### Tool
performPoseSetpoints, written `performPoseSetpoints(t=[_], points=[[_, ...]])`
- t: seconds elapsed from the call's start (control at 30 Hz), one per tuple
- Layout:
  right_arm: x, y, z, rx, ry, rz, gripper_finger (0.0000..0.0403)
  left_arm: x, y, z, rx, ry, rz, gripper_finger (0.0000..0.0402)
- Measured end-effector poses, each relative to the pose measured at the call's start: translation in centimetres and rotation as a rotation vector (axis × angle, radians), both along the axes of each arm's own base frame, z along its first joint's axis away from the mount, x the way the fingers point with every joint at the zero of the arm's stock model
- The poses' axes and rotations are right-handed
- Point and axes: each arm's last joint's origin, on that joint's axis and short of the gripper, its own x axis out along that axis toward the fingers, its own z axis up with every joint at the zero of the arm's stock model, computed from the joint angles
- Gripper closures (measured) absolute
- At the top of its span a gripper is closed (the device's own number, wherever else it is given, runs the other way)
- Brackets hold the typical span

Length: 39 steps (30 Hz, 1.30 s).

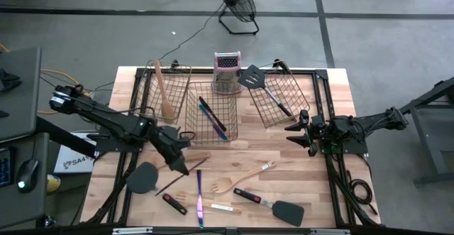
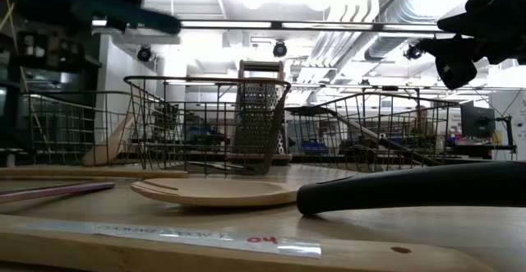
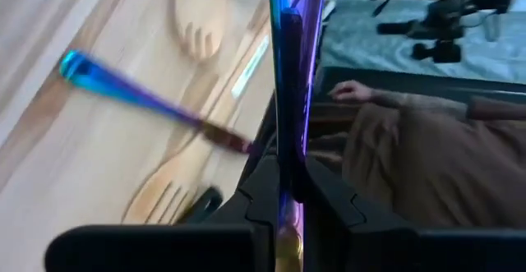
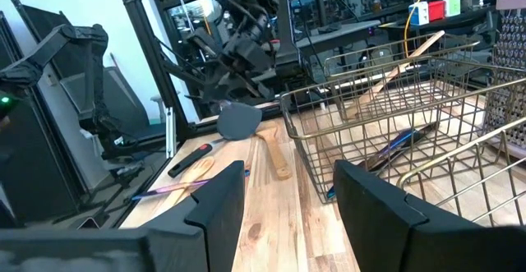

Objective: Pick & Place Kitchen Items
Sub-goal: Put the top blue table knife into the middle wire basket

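Note:
My left gripper (image 1: 182,167) is over the near-left part of the table, shut on a slim iridescent purple-blue piece of cutlery (image 3: 284,66), which shows as a thin dark line in the high view (image 1: 172,184). A second purple-blue piece (image 1: 199,196) lies flat on the table beside it. A pale wooden spork (image 1: 234,182), a labelled wooden fork (image 1: 225,208) and black spatulas (image 1: 142,178) (image 1: 273,206) also lie flat there. My right gripper (image 1: 296,133) is open and empty by the right basket. My left gripper pinches the purple-blue cutlery between its two fingers at a part of its shaft (image 3: 288,177); which end that is near is hidden by the fingers. The long free length (image 3: 283,50) sticks out past the fingertips. I cannot tell whether its far end touches the table.
Three wire baskets stand at the back: the left (image 1: 167,93) holds a wooden spoon, the middle (image 1: 211,111) purple-blue cutlery, the right (image 1: 280,96) a black spatula. A metal box grater (image 1: 227,72) stands upright behind them. A hand and sleeve (image 3: 394,108) show beyond the table.

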Motion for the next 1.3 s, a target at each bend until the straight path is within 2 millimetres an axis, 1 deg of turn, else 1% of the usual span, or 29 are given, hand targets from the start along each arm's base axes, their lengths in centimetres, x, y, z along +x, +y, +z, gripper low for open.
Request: performPoseSetpoints(t=[0.3, 0.6, 0.9, 1.1, 1.2, 1.3], points=[[0.0, 0.0, 0.0, 0.000, -0.001, 0.000, 0.0223, 0.7, 0.2, 0.9, 0.093, -0.186, 0.081, 0.0368], [0.0, 0.0, 0.0, 0.000, -0.001, 0.000, 0.0223, 1.4, 0.5, 2.2, 0.197, -0.392, 0.202, 0.0368], [0.0, 0.0, 0.0, 0.000, -0.002, 0.000, 0.0223, 1.9, 0.9, 4.5, 0.330, -0.688, 0.376, 0.0368], [0.0, 0.0, 0.0, 0.000, -0.002, 0.000, 0.0223, 1.9, 1.4, 5.8, 0.491, -0.836, 0.516, 0.0368], [0.0, 0.0, 0.0, 0.001, -0.002, 0.000, 0.0223, 1.9, 1.7, 6.2, 0.600, -0.866, 0.596, 0.0368], [0.0, 0.0, 0.0, 0.000, -0.002, 0.000, 0.0223, 1.8, 2.0, 6.3, 0.724, -0.858, 0.691, 0.0368]])
